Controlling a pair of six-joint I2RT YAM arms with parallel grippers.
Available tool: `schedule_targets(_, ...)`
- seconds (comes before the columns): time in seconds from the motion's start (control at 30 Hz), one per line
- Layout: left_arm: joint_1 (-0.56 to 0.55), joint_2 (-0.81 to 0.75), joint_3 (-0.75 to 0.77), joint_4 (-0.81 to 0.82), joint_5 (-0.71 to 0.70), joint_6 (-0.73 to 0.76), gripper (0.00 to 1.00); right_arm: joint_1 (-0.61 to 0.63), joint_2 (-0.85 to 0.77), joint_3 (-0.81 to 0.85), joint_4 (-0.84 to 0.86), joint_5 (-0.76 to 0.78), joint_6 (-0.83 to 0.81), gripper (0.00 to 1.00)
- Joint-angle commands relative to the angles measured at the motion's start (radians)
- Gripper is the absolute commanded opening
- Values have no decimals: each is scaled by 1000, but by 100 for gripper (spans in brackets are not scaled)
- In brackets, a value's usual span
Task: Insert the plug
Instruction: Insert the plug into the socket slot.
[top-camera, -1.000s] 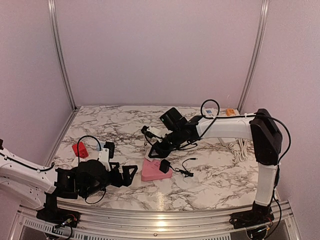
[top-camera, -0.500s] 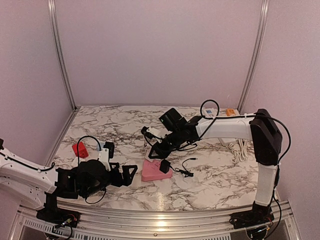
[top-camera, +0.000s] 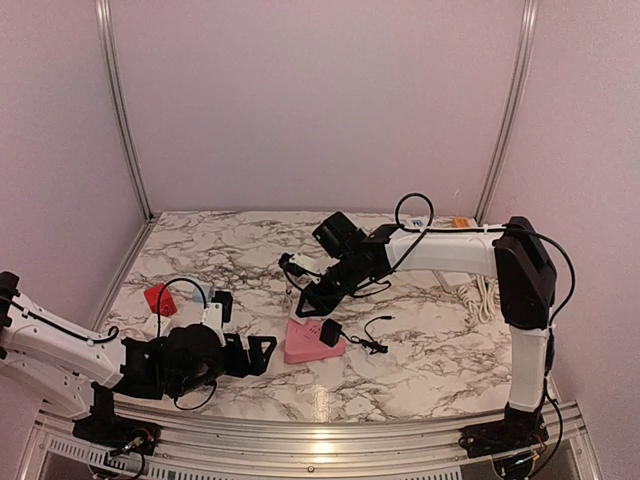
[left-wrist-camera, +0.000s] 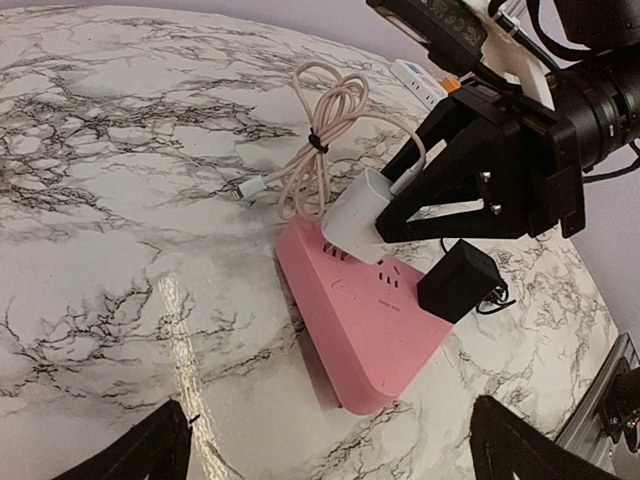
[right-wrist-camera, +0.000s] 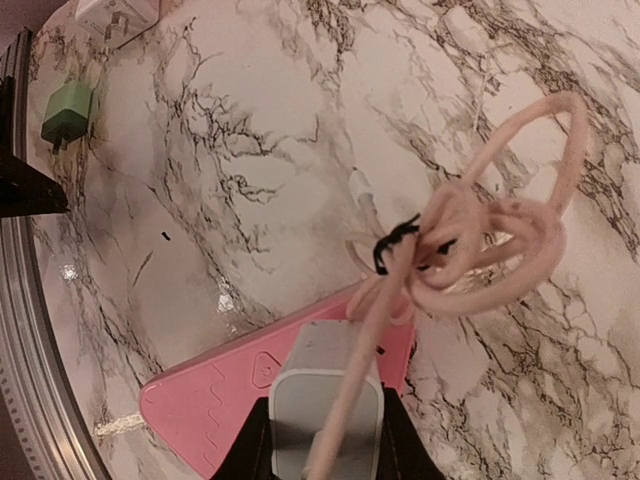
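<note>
Holding still, right claw (top-camera: 309, 297) angles down, apparently pinching plug (left-wrist-camera: 360, 216).

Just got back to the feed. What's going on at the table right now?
The right gripper holds the white plug at a tilt over the far end of the pink power strip, with its bundled pink cable trailing behind. I cannot tell whether the prongs are seated. A black adapter already sits in the strip. The left gripper hangs open near the strip, holding nothing.
</note>
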Motion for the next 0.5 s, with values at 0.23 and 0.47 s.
schedule_targets(0.23, 17, 143, 66, -53, 21, -150, 99, 9, 24, 32, -62, -9, 16, 0)
schedule_targets(0.47, 32, 271, 184, -144, 66, -185, 99, 9, 42, 63, -126, 15, 1, 0)
